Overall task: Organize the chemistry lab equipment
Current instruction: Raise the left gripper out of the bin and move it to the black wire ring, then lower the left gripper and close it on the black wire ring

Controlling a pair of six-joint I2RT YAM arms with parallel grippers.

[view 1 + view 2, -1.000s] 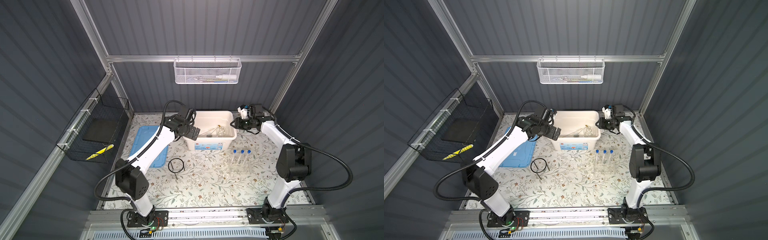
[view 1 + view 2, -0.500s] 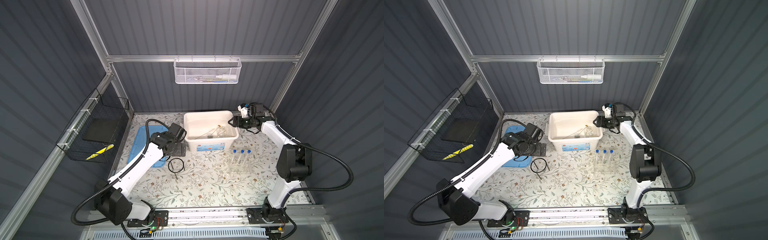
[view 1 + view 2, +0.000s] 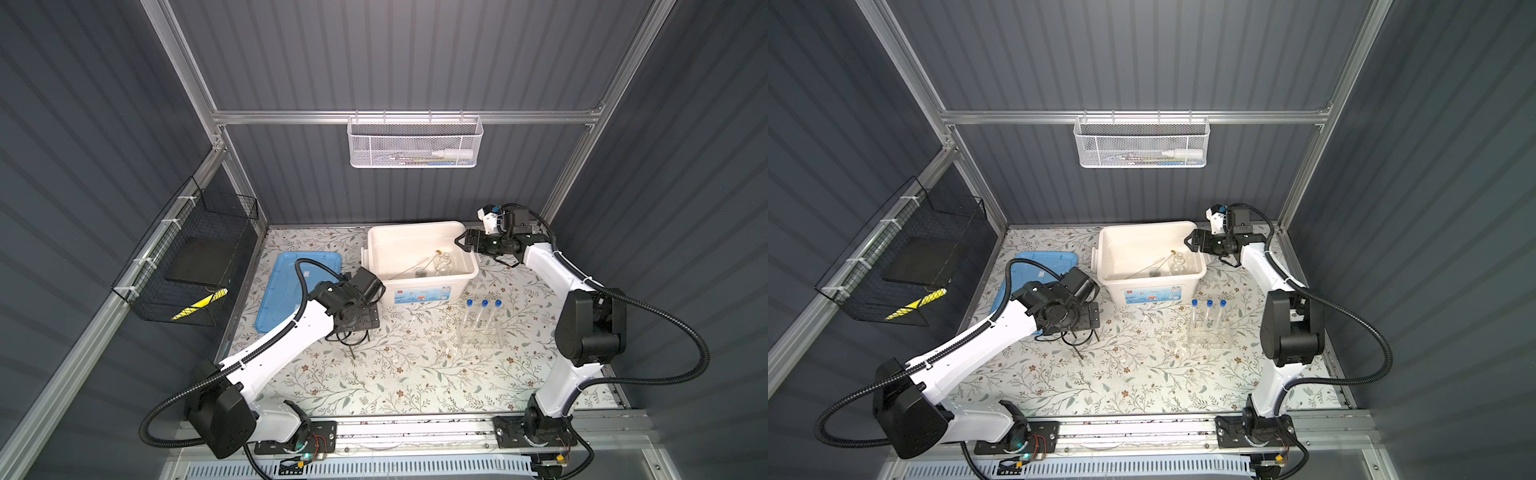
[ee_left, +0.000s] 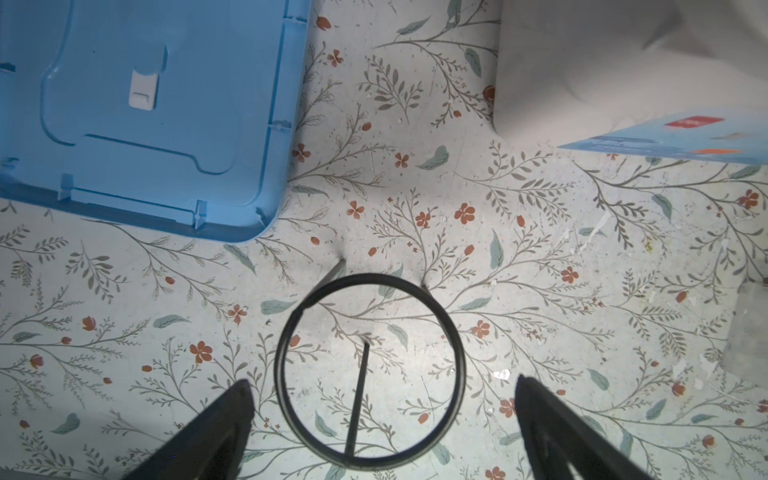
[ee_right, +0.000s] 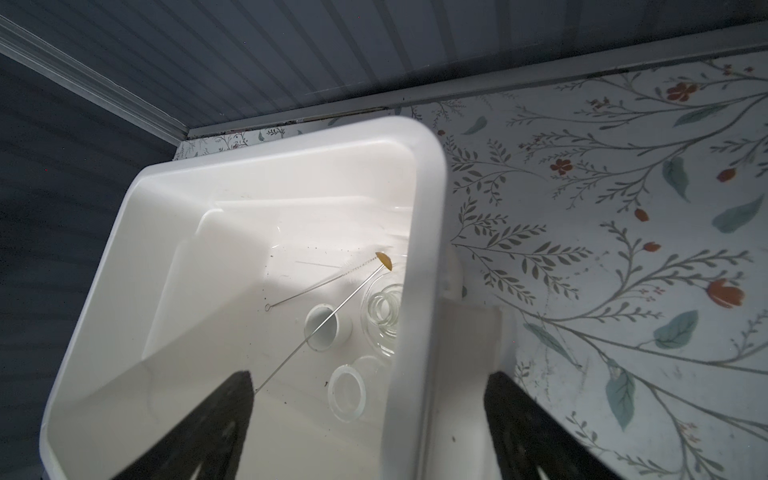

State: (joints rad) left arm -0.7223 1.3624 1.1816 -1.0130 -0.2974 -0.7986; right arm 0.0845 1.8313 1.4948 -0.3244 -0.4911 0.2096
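A black wire ring tripod (image 4: 359,395) stands on the flowered mat, in both top views (image 3: 351,338) (image 3: 1077,338). My left gripper (image 4: 383,383) hangs open over it, one finger on each side of the ring and neither touching it. My right gripper (image 5: 370,376) is open and empty above the right rim of the white bin (image 5: 428,208) (image 3: 419,226). In the bin lie a clear flask (image 5: 384,309), a small beaker (image 5: 347,392), a white dish (image 5: 322,328) and a thin rod (image 5: 286,359). Three blue-capped test tubes (image 3: 482,307) stand in a clear rack (image 3: 478,338).
A blue lid (image 3: 291,286) lies flat left of the bin, close to the tripod. A white mesh basket (image 3: 415,145) with a squeeze bottle hangs on the back rail. A black wire basket (image 3: 187,257) hangs on the left wall.
My left arm swung away from the bin, forward and down to above the tripod, staying open. My right gripper opened wide at the bin's right rim.
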